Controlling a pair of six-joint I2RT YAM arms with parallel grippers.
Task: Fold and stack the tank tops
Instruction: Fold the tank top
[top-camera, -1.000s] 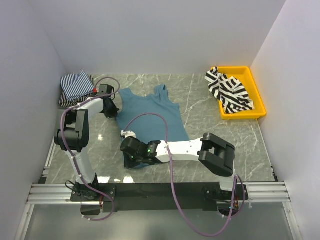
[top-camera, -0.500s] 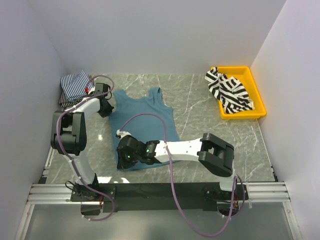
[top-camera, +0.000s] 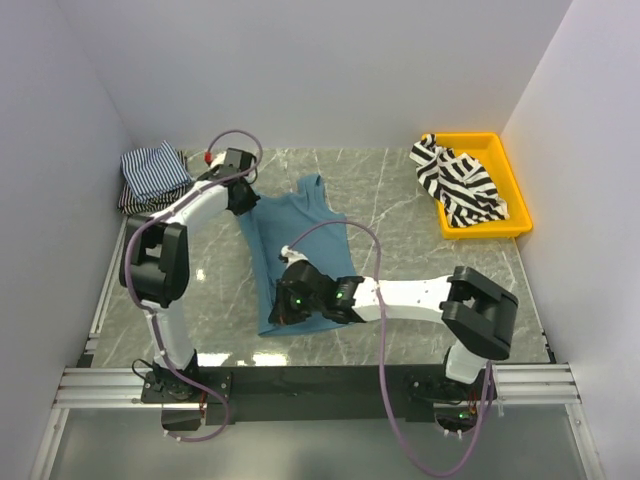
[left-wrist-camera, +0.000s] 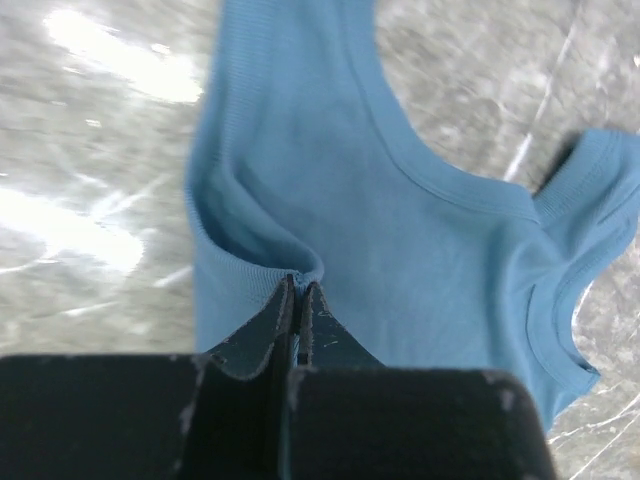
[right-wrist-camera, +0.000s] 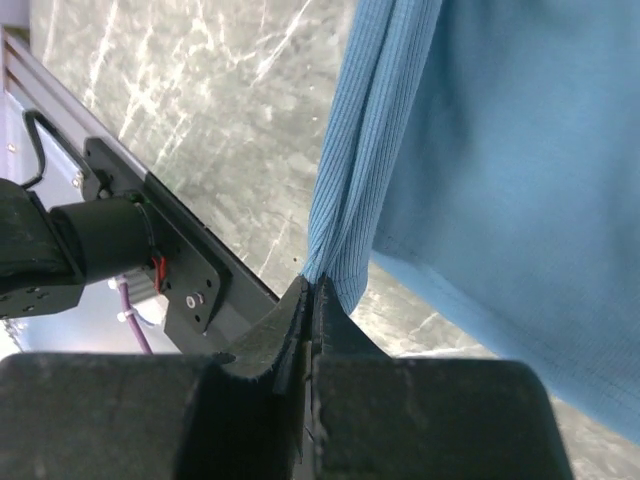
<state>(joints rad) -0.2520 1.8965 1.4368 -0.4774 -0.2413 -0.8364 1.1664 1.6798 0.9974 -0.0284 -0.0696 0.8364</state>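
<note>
Pinching the teal-blue tank top (top-camera: 300, 245) tight at its armhole edge with our left pincer (left-wrist-camera: 298, 285) and lower edge with our right pincer (right-wrist-camera: 310, 290), we should carry both level so the cloth between them folds smooth.

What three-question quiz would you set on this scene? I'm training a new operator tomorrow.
1. True or false: the left gripper and the right gripper are both shut on the plain teal-blue cloth tank top.
2. Where does the broad black-and-white striped cloth top lie? A: in the left gripper. B: in the yellow plastic tray. C: in the right gripper.
3. Fill in: the folded finely striped blue-white tops sit at the far ____ corner of the grey marble table, by the robot's own sides.

Key: 1 true; 2 B; 3 left.
</note>
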